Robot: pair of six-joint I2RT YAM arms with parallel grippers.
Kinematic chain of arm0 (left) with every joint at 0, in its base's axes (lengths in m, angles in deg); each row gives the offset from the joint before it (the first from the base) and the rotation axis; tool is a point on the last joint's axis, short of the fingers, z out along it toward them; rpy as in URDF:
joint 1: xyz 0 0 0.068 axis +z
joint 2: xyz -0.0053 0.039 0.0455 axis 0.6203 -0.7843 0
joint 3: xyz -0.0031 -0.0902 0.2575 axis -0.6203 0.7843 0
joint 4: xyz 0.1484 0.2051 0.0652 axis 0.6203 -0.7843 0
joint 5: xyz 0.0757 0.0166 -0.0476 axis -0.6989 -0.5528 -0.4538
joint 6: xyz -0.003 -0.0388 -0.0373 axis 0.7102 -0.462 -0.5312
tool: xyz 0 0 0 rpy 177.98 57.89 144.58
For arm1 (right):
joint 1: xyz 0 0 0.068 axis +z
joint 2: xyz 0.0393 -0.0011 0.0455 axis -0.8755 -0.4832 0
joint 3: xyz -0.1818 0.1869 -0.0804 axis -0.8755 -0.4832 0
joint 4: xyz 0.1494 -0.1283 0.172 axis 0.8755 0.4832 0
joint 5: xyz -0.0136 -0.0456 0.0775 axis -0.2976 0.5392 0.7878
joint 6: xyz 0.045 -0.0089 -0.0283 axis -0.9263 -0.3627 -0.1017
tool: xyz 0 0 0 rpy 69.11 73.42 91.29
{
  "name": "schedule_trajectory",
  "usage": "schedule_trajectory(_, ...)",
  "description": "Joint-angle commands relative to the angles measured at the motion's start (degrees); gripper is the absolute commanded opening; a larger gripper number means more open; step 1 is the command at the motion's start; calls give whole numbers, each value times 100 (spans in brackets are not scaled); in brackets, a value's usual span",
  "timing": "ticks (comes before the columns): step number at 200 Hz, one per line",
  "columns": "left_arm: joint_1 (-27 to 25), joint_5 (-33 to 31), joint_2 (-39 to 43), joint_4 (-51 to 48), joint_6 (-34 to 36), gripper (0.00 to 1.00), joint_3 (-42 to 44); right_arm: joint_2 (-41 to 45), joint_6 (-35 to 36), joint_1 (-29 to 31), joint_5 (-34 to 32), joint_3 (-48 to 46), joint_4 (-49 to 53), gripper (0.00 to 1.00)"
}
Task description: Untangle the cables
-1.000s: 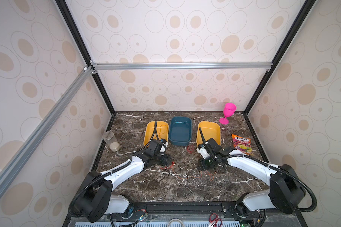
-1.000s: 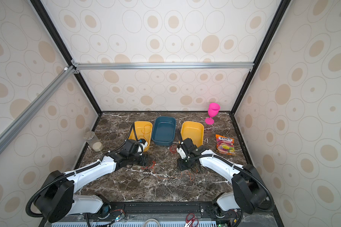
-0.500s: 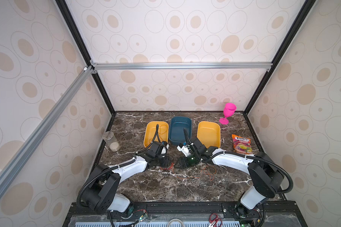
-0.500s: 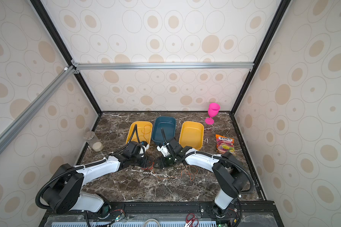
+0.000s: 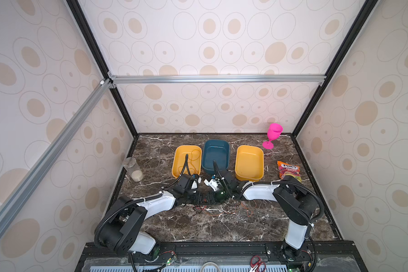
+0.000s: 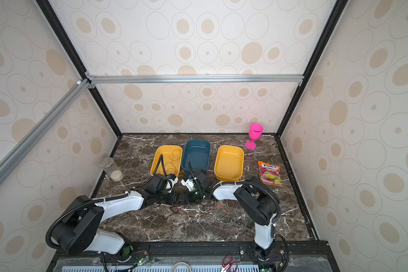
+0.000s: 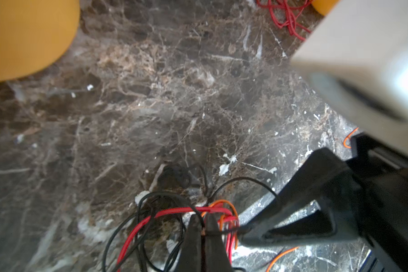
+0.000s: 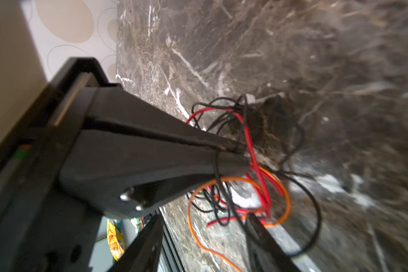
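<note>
The cables [image 5: 206,209] lie as a tangle of thin red, black and orange wires on the marble, in both top views [image 6: 186,210], with orange loops trailing right. My left gripper [image 5: 201,199] lies low over the tangle. In the left wrist view it [image 7: 202,232] is shut, a black cable [image 7: 243,180] pinched at its tip, red and orange strands [image 7: 174,212] around it. My right gripper [image 5: 213,197] meets it tip to tip. In the right wrist view it [image 8: 204,216] stands open, the cables [image 8: 262,188] lying between its fingers [image 8: 264,237]. A separate orange cable [image 5: 194,154] lies in the left yellow tray.
Behind the grippers stand a yellow tray [image 5: 176,162], a blue tray [image 5: 216,150] and another yellow tray [image 5: 249,160]. A pink goblet [image 5: 272,135] and a candy bag [image 5: 289,170] sit at the right, a clear jar [image 5: 133,168] at the left, scissors [image 5: 257,262] on the front rail.
My right gripper has swung left from in front of the right yellow tray to meet the left gripper at the tangle. The left gripper has closed on a cable.
</note>
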Motion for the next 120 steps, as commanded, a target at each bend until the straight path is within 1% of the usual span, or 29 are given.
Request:
schedule_trajectory(1, 19, 66, 110, 176, -228, 0, 71, -101, -143, 50, 116, 18, -233, 48)
schedule_trajectory(26, 28, 5, 214, 219, -365, 0, 142, -60, -100, 47, 145, -80, -201, 43)
schedule_trajectory(37, 28, 51, 260, 298, -461, 0, 176, -33, -84, 49, 158, -104, -178, 42)
schedule_trajectory(68, 33, 133, 372, 421, -747, 0, 203, 156, 25, 49, 120, -222, -76, 41)
schedule_trajectory(89, 46, -2, 505, 349, -872, 0, 158, 200, 50, 44, 147, -275, -105, 41)
schedule_trajectory(120, 81, -215, 779, 373, -1203, 0, 191, 204, 42, 44, 276, -323, -424, 41)
